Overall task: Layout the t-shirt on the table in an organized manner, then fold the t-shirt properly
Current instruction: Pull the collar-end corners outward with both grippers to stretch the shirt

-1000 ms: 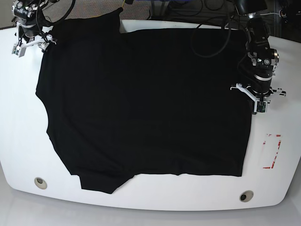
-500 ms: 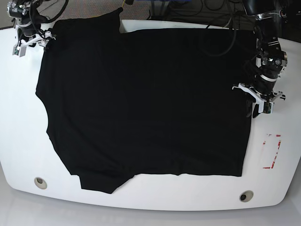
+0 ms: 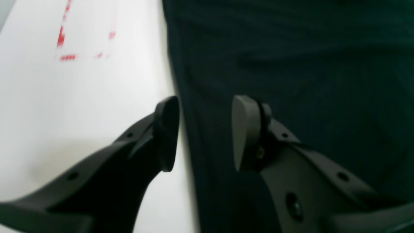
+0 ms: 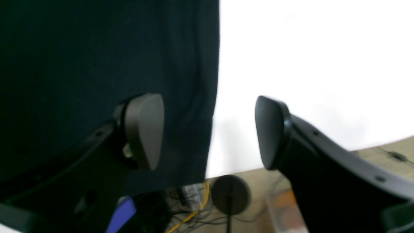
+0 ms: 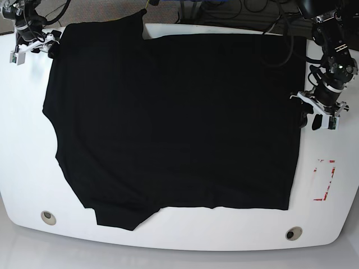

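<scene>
The plain black t-shirt (image 5: 168, 117) lies flat, covering most of the white surface (image 5: 22, 168), 1 sleeve at its near-left corner. Left gripper (image 3: 203, 132) straddles its edge, jaws apart; right gripper (image 4: 210, 132) likewise apart, holding nothing.

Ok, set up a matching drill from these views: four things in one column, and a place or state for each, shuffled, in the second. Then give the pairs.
Column one:
1. t-shirt
2. red outline mark
3. left gripper
4. right gripper

Column two:
A. jaws apart, over the far corner of the table, straddling the shirt's edge
B. spread flat, covering most of the tabletop
C. jaws apart over the shirt's side edge, close to the red mark
D. on bare white surface beside the shirt

Pairs: 1-B, 2-D, 3-C, 4-A
</scene>
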You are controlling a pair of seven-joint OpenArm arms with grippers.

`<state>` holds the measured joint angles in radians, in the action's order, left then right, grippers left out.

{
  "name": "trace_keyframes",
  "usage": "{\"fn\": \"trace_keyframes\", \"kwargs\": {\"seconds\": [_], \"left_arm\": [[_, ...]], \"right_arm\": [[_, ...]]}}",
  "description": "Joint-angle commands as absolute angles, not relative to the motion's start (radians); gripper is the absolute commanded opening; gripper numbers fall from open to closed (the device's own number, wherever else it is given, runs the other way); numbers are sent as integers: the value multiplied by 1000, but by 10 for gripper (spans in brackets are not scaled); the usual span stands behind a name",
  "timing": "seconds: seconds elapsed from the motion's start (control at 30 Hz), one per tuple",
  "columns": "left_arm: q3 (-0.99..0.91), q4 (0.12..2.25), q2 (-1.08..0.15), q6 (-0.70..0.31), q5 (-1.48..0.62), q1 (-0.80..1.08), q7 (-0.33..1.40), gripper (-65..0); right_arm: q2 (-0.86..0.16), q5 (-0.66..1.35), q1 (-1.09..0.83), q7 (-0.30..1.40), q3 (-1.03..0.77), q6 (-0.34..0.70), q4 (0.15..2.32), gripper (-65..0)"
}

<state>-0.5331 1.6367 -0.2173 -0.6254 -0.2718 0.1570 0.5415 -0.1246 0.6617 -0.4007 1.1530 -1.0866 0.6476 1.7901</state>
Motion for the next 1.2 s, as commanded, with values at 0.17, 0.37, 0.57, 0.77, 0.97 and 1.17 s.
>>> {"fn": "trace_keyframes", "kwargs": {"seconds": [0.17, 0.37, 0.57, 0.77, 0.97, 1.17], "left_arm": [[-602, 1656, -232, -698, -311, 148, 581, -394], [-631, 1681, -236, -698, -309, 197, 581, -394], [-641, 1728, -245, -698, -311, 249, 581, -394], [-642, 1738, -245, -698, -311, 280, 581, -394], [-670, 1738, -246, -698, -311, 300, 581, -394], [-699, 1738, -246, -698, -311, 303, 581, -394]], "right_arm": [[-179, 796, -458, 1133, -1081, 653, 1725, -219], [-231, 871, -487, 1133, -1047, 653, 1661, -219], [-251, 889, -498, 1133, -1040, 653, 1653, -219], [-251, 886, -499, 1133, -1001, 653, 1652, -219], [-246, 885, -519, 1133, -967, 653, 1650, -219], [-243, 881, -533, 1127, -941, 653, 1650, -219]]}}
